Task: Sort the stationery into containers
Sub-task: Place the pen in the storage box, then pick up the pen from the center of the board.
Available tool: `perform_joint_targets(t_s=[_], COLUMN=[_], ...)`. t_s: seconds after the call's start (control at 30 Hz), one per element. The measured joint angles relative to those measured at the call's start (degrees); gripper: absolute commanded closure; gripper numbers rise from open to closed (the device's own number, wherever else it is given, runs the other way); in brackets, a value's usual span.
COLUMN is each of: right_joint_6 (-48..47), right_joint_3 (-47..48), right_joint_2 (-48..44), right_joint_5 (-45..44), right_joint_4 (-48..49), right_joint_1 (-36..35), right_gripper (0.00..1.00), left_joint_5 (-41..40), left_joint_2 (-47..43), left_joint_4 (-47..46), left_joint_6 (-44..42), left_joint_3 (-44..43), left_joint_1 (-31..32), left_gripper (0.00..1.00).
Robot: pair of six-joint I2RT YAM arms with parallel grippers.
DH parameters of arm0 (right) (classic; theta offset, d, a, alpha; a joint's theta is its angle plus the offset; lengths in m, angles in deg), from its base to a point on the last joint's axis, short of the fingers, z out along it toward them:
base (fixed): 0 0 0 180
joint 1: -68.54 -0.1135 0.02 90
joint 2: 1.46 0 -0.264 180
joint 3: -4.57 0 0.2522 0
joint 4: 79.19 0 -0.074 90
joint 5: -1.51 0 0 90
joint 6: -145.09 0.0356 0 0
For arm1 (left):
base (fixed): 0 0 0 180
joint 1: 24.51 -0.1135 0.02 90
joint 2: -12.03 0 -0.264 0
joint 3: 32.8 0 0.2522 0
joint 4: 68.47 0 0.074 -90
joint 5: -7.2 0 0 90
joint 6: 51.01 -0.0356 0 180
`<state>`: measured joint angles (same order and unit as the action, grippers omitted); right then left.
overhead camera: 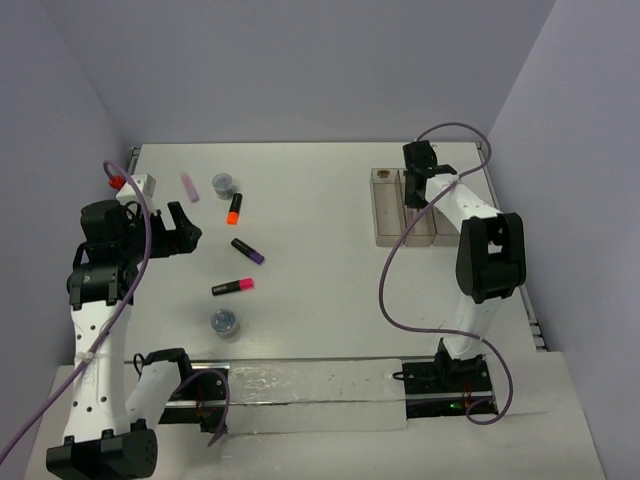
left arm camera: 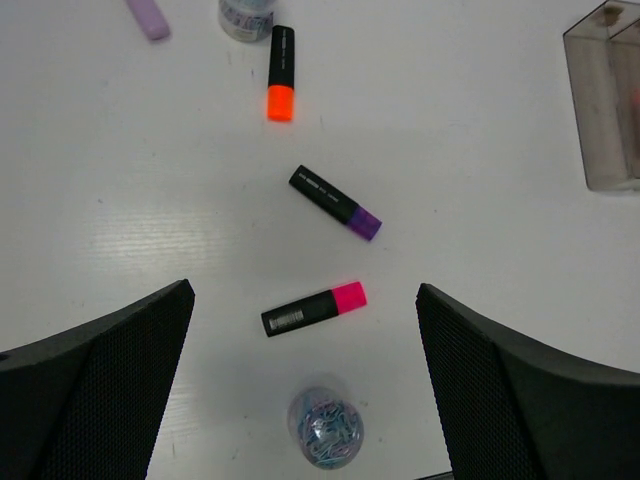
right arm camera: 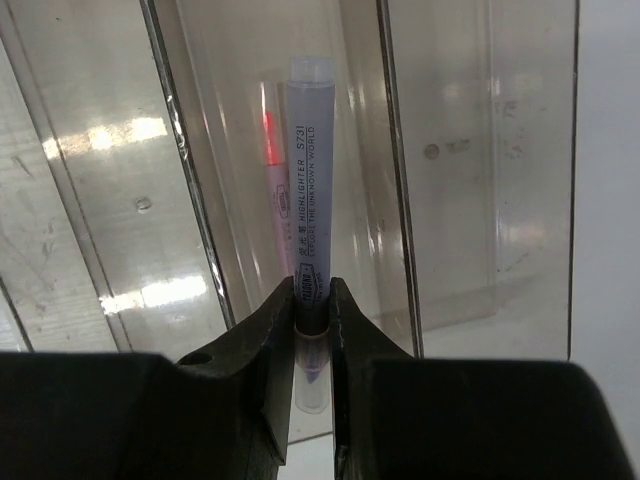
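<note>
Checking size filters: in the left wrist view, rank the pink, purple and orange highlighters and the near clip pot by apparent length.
1. pink highlighter, purple highlighter, orange highlighter: look alike in length, so no ranking.
2. clip pot: shorter across, despite lying nearest the camera.

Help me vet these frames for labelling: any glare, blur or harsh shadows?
Right wrist: bright glare patches on the clear bins, yet print on the grey highlighter reads sharp. Left wrist: even light, pink highlighter crisp, faint shadows. Top external: evenly lit, bins' contents hard to make out.

Top: high, wide. Wrists: close, downward. Left shares pink highlighter [left arm camera: 314, 309].
</note>
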<state>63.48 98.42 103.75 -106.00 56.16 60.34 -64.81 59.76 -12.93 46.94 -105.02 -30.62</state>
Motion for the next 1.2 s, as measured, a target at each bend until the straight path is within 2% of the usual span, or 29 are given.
perform_joint_targets(t_s=[0.1, 0.2, 0.4, 0.7, 0.87, 0.97, 1.07, 1.2], right_joint_6=[-0.6, -0.9, -1.4, -0.4, 1.7, 2.2, 1.6, -0.2], right_joint_3=[0.6, 0.7, 0.7, 0.7, 0.1, 0.5, 2.4, 4.3], right_joint_2=[1.7, 2.9, 3.7, -1.7, -9.6, -14.0, -16.4, -18.4], right_joint_5=[-0.3, -0.7, -0.3, 2.5, 4.1, 3.2, 3.2, 4.3], right_joint_4=[-0.2, -0.3, -0.6, -1.1, -0.8, -1.0, -2.3, -3.8], right_joint_1=[0.1, 0.3, 0.5, 0.5, -0.8, -4.0, -8.7, -14.3], right_gripper=[0.84, 0.69, 0.54, 0.52, 0.51, 0.51, 0.51, 0.5], left_joint_5=[-0.4, -0.6, -3.0, -8.3, -17.3, -21.6, -20.2, -10.1], left_joint_2=[-0.8, -1.3, -0.7, 3.5, 11.3, 12.1, 10.5, 8.8], left_joint_4=[0.0, 0.0, -0.4, 0.7, 5.6, 5.5, 6.1, 8.3], left_joint_6=[-1.0, -1.8, -3.0, -5.1, -8.6, -10.6, -13.8, -21.4], left_joint_3=[0.9, 1.3, 3.5, 2.6, -8.3, -11.6, -11.0, -6.2], left_joint_1=[0.0, 0.0, 0.0, 0.0, 0.0, 0.0, 0.0, 0.0], left_gripper=[0.01, 0.01, 0.01, 0.01, 0.01, 0.01, 0.01, 0.01])
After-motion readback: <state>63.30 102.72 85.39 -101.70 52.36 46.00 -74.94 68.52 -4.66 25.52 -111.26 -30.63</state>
